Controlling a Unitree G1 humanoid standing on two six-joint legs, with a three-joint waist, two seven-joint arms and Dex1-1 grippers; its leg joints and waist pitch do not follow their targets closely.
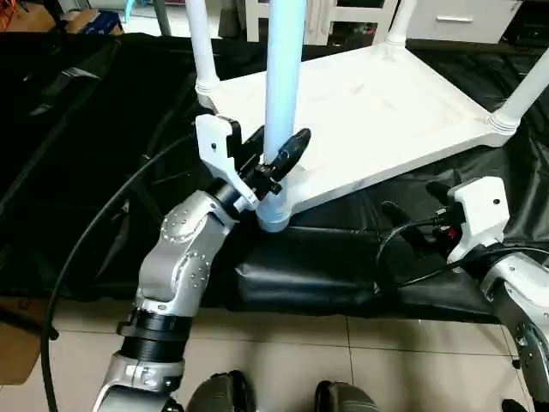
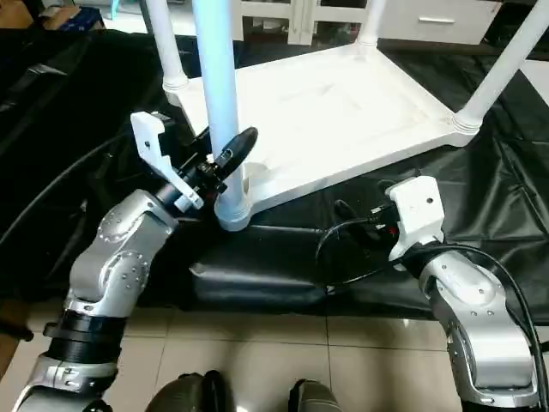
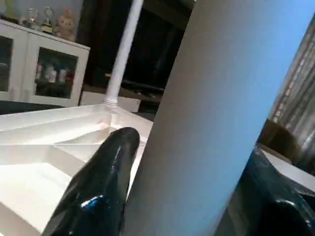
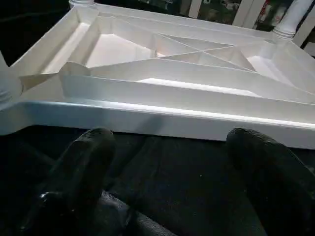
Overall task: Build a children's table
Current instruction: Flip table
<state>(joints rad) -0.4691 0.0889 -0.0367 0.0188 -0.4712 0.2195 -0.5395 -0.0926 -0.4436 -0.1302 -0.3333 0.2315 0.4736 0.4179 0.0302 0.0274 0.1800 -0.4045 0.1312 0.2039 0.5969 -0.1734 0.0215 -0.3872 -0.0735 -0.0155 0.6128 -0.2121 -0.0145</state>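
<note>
Currently left gripper [image 1: 276, 163] is clamped low on the near leg [image 1: 283, 77] at the top's [image 1: 377, 112] 7 o'clock socket; smooth tube looks slippery, right gripper [image 4: 167, 162] spread wide.

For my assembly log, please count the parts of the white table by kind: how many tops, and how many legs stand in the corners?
Table top: 1
Legs: 4
Total: 5

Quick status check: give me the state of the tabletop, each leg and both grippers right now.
Tabletop: upside down, on black sheet.
Near-left leg: upright in corner socket, left gripper shut on it.
Other three legs: standing in sockets.
Right gripper: open, empty, beside tabletop edge.
</note>
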